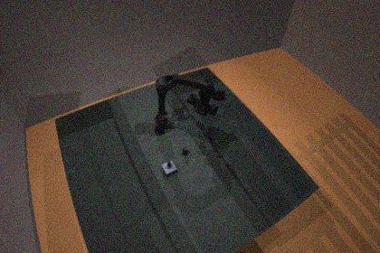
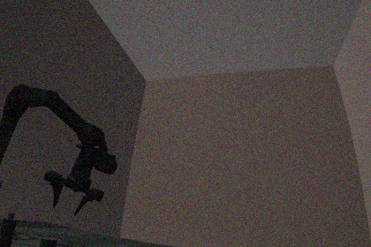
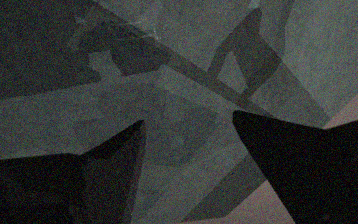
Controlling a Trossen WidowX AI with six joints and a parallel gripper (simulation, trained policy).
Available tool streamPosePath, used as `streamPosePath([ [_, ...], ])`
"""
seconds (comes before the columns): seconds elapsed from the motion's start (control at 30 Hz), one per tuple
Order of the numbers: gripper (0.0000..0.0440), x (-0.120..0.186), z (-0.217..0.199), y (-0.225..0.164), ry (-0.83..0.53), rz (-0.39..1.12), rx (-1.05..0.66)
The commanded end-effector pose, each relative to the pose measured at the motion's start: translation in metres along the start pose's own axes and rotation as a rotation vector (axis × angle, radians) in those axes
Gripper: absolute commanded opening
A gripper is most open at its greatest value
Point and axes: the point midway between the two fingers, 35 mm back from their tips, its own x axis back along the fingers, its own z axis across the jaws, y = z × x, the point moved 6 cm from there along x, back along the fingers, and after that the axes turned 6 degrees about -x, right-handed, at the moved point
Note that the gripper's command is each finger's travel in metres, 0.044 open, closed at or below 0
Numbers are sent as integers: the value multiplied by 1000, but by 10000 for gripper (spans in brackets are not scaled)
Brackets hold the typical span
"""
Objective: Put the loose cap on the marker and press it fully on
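The pale holder block lies on the dark mat, with the short dark marker upright in it; the exterior view shows a narrower tip at the marker's top. The small dark cap stands loose on the mat, apart from the block; a dark shape at the bottom edge of the exterior camera looks like the cap. My gripper is open, with nothing between its fingers. It hangs above the mat, away from cap and marker. The wrist view shows neither of them.
The arm arches over the back part of the dark mat. The orange wooden table shows around the mat. Shadows of the arm fall across the mat. Plain walls stand behind.
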Motion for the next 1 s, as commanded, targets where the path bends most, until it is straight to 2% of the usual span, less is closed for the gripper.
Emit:
streamPosePath([
  [0.0,326,4,8,5,16,0,-9],
  [0.97,321,37,61,79,125,-36,-166],
])
